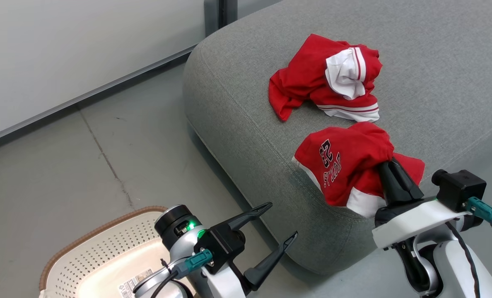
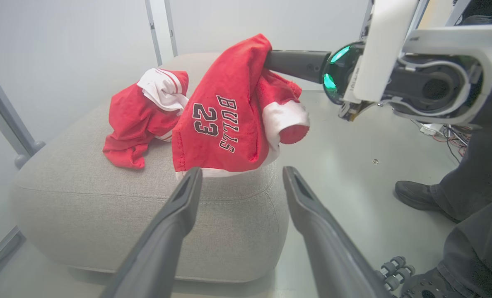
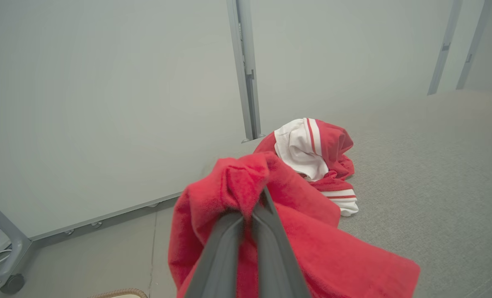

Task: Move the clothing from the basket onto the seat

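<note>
Two red jersey garments are on the grey seat [image 1: 416, 49]. One crumpled garment [image 1: 308, 78] with white trim lies farther back. My right gripper [image 1: 389, 165] is shut on the nearer garment [image 1: 345, 161], the one lettered 23, holding it over the seat's front edge; the cloth drapes over the fingers [image 3: 266, 223]. In the left wrist view this garment [image 2: 225, 124] hangs from the right gripper's fingers [image 2: 295, 64]. My left gripper [image 1: 281, 221] is open and holds nothing, in the air between the basket [image 1: 101, 244] and the seat.
The cream basket with its brown rim stands on the grey floor at the lower left, a label sticker [image 1: 136, 281] on its floor. A pale wall panel [image 1: 63, 54] runs behind. A person's dark shoe [image 2: 416, 194] and trouser leg stand to the right of the seat.
</note>
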You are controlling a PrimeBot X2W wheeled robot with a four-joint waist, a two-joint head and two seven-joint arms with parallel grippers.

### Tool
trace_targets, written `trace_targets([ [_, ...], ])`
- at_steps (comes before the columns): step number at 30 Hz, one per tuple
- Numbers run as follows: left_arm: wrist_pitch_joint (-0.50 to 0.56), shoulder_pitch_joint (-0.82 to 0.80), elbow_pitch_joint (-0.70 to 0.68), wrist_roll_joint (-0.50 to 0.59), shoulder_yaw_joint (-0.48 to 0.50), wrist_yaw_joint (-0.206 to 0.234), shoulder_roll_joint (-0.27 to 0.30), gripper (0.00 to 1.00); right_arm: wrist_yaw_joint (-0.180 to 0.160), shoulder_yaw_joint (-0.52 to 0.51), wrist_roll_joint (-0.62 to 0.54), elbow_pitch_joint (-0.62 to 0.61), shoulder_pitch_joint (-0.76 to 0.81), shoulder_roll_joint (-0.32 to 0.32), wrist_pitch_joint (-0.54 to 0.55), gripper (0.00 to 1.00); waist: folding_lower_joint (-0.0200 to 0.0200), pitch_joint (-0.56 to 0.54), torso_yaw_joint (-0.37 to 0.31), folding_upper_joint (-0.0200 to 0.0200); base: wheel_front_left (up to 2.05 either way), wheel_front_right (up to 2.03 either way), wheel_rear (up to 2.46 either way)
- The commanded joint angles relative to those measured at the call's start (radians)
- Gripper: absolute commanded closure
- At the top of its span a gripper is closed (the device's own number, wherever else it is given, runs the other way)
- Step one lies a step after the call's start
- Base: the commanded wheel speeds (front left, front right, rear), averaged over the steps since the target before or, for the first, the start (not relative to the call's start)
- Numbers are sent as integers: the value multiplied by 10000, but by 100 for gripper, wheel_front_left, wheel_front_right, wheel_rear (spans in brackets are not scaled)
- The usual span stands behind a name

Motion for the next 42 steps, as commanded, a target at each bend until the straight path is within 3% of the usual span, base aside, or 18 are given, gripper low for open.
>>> trace_targets([
  [1, -14, -191, 37, -93, 33, -19, 38, 0, 6, -135, -47, -112, -81, 41, -84, 100, 0, 123, -14, 0, 0, 0, 0],
  [10, 86, -630, -351, 182, 368, 372, 200, 0, 6, -660, 373, -170, -2114, 182, -458, 100, 0, 912, -28, 0, 0, 0, 0],
  [15, 328, -1149, -779, 472, 540, 504, 338, 0, 4, -1308, 690, 365, -4122, -296, -686, 100, 0, 1768, 315, 0, 0, 0, 0],
  [26, 829, -2803, -1329, 1138, 728, 366, 502, 0, 12, -2655, 1520, 3578, -7391, -1176, -1238, 100, 0, 4055, 1167, 0, 0, 0, 0],
  [35, 1075, -3658, -1375, 1456, 666, 263, 607, 0, 12, -2113, 2251, 6563, -7769, -1221, -1539, 100, 0, 5439, 1479, 0, 0, 0, 0],
  [42, 1029, -3714, -1204, 1431, 583, 256, 632, 0, 4, -2134, 2816, 7376, -7148, -906, -1534, 100, 0, 5557, 1498, 0, 0, 0, 0],
])
